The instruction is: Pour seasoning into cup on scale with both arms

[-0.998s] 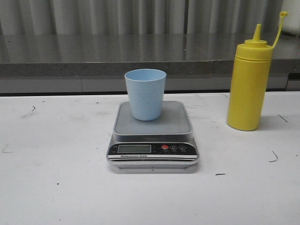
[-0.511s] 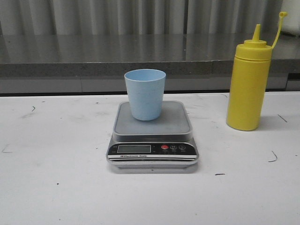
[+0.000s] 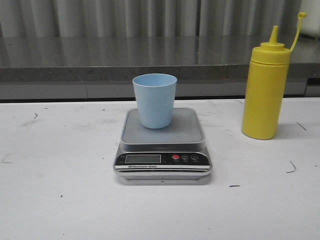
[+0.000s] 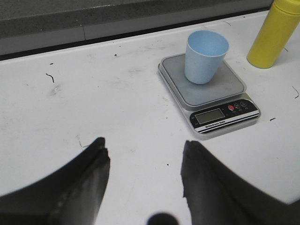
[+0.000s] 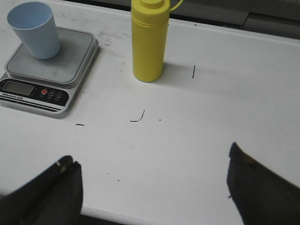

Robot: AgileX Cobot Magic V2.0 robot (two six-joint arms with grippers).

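The seasoning bottle (image 3: pixel 266 90) stood upright on the white table (image 3: pixel 60 200), its long axis vertical, nozzle up, and its cap hanging off a thin tether (image 3: pixel 298 27) above its shoulder. It was untouched. From the right gripper (image 5: pixel 152 187) it lay ahead and a little toward the robot's left, well apart, with bare tabletop between; that pincer was spread wide and pinched nothing. From the left gripper (image 4: pixel 143 180), also spread and empty, the bottle sat far off ahead and across to the right, beyond the scale. I judged the right arm the nearer one by a good margin, so a level reach forward to clasp the bottle's body seemed the likely opening move.

The cup (image 3: pixel 154 100) stood upright on the grey platform of the scale (image 3: pixel 163 145), mouth open, toward the platform's rear. It lay ahead and to the right of the left pincer and was closer to that arm than to the other. Scale and bottle were near but not touching.

The table was white and scuffed with small dark marks. Behind it ran a dark grey ledge (image 3: pixel 100 55), and above that pale ribbed panelling (image 3: pixel 125 17).
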